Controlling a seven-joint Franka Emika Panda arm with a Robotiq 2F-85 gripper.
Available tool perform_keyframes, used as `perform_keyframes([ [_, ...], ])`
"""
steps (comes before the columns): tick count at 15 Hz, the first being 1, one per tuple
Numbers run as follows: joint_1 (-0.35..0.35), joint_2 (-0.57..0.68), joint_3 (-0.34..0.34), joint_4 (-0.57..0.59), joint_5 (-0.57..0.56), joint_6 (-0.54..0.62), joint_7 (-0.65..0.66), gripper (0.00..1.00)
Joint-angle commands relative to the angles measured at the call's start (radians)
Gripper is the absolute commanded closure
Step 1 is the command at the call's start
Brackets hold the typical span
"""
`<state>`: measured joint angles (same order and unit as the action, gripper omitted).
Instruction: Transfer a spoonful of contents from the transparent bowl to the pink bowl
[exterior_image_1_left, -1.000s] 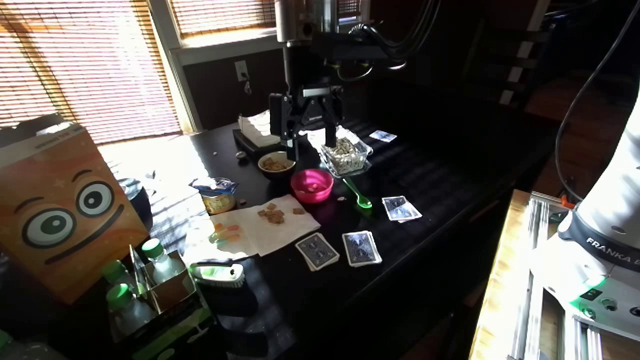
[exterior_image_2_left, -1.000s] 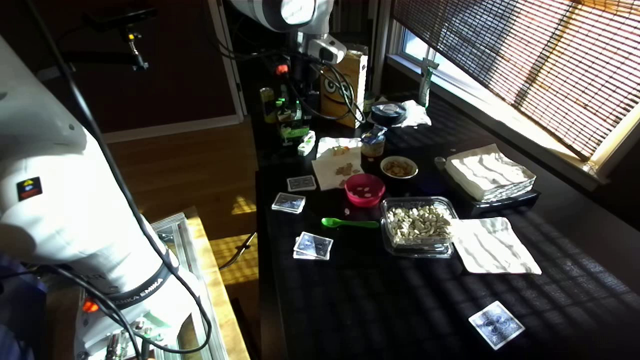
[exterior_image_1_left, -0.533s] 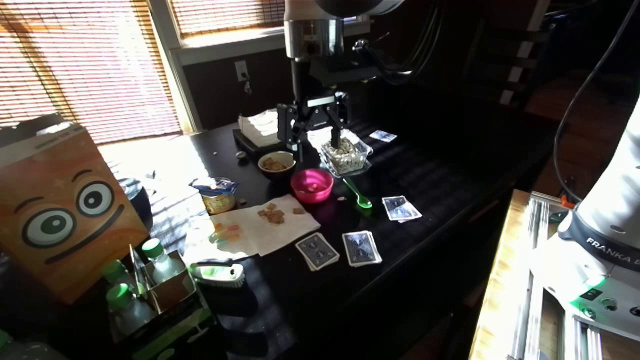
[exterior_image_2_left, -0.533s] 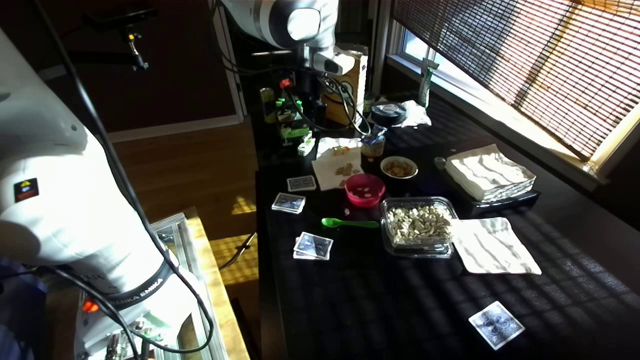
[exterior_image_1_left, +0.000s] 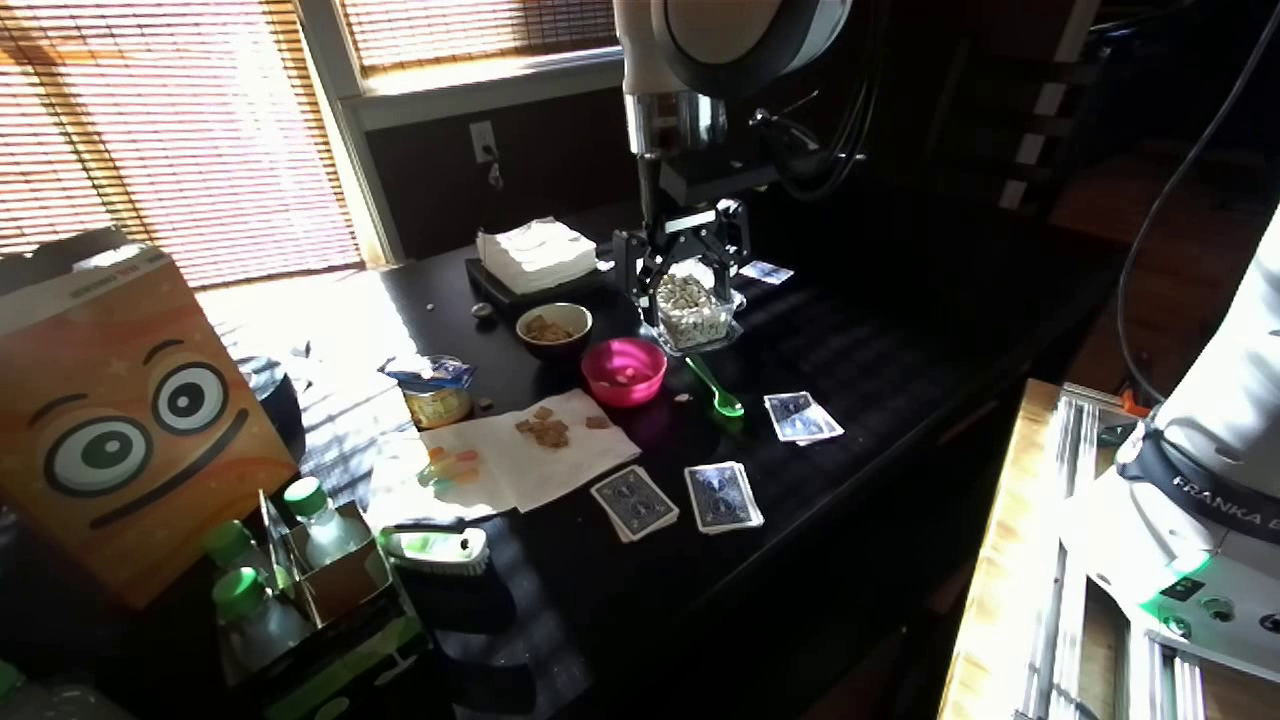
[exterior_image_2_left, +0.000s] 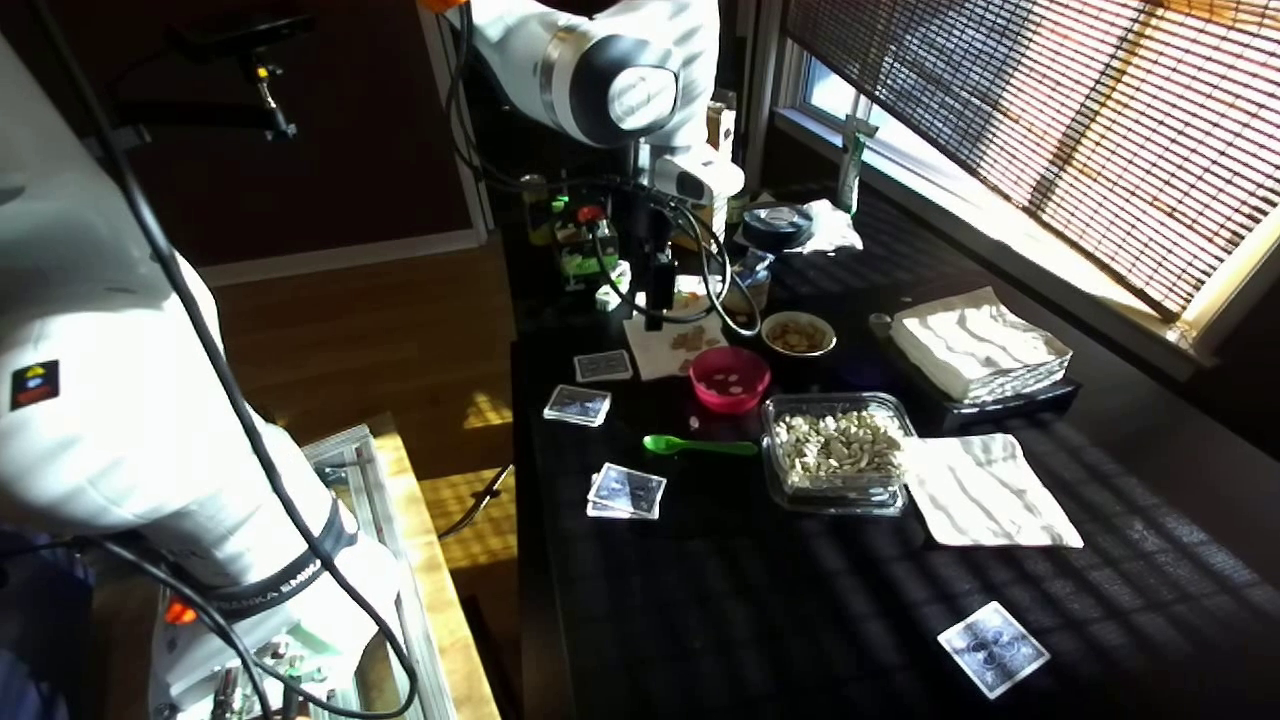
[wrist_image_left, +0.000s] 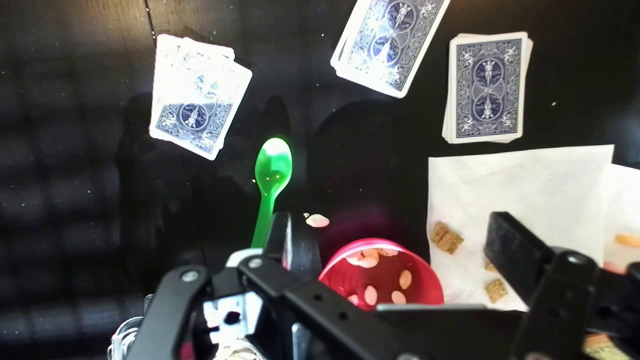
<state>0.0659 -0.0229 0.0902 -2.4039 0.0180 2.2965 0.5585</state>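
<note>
The transparent bowl (exterior_image_2_left: 838, 501) is a clear, squarish plastic tub. It holds pale whitish contents (exterior_image_2_left: 842, 446); a corner of it shows in the wrist view (wrist_image_left: 125, 334). The round pink bowl (exterior_image_1_left: 624, 387) stands beside it, with a few pale flakes inside; it also shows in the wrist view (wrist_image_left: 425, 281). A green spoon (wrist_image_left: 273, 167) lies on the table by both bowls, bowl end toward the cards, also in an exterior view (exterior_image_2_left: 700, 447). My gripper (wrist_image_left: 395, 227) is open and empty above the table. In the wrist view one finger covers part of the spoon handle.
A bowl with yellowish-brown contents (exterior_image_2_left: 797, 335) stands behind the pink bowl. Napkins with brown squares (exterior_image_1_left: 545, 470), card piles (exterior_image_1_left: 722, 497), a napkin stack (exterior_image_2_left: 980, 345), a jar (exterior_image_1_left: 437, 395), a brush (exterior_image_1_left: 435, 550), bottles (exterior_image_1_left: 320, 520) and an orange box (exterior_image_1_left: 130, 420) surround the bowls.
My open gripper has moved down and to the right in both exterior views. The spoon, both bowls and the other things have not moved.
</note>
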Motion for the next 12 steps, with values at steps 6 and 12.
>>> perform_keyframes([
  [6, -0.016, 0.093, -0.029, 0.025, -0.038, 0.009, 0.107, 0.00],
  [12, -0.040, 0.188, -0.089, 0.015, 0.020, 0.135, 0.002, 0.00],
])
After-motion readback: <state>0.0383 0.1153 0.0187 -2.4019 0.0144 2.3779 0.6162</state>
